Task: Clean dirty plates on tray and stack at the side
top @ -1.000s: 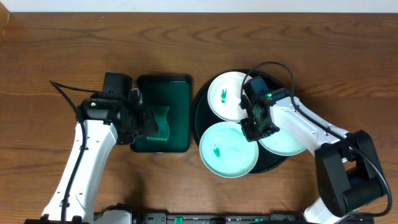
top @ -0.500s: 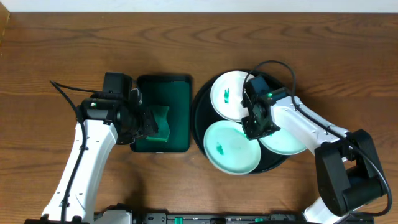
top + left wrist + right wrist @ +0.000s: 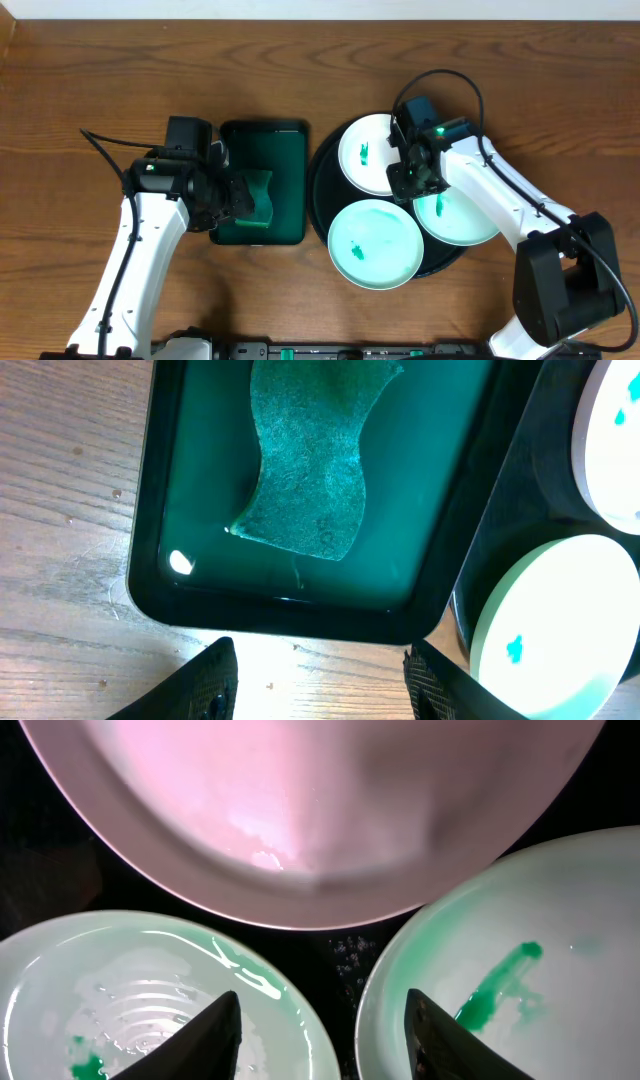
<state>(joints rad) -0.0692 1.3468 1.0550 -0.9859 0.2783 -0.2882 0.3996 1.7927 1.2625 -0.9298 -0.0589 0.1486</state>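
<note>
Three pale green-white plates lie on the round black tray [image 3: 322, 180]: a back plate [image 3: 368, 155], a front plate [image 3: 375, 243] and a right plate [image 3: 460, 218], each with a green smear. My right gripper [image 3: 406, 185] hovers open above the gap where the three meet, holding nothing. In the right wrist view its fingertips [image 3: 205, 1040] frame the black gap [image 3: 320, 1045], with one plate [image 3: 140, 990] at left, one [image 3: 540, 960] at right and a third [image 3: 310, 810] beyond. My left gripper [image 3: 245, 198] is open and empty [image 3: 320, 690] over the table by the green tray's rim.
A dark green rectangular tray [image 3: 285, 150] sits left of the black tray and holds a green sponge [image 3: 259, 195], seen in the left wrist view [image 3: 310, 470]. Wooden table [image 3: 120, 80] surrounds both trays; the right arm's cable loops over the back plate.
My right gripper has opened, let go of the front plate's rim and pulled toward the back. The front plate shifted slightly right. The left arm has not moved.
</note>
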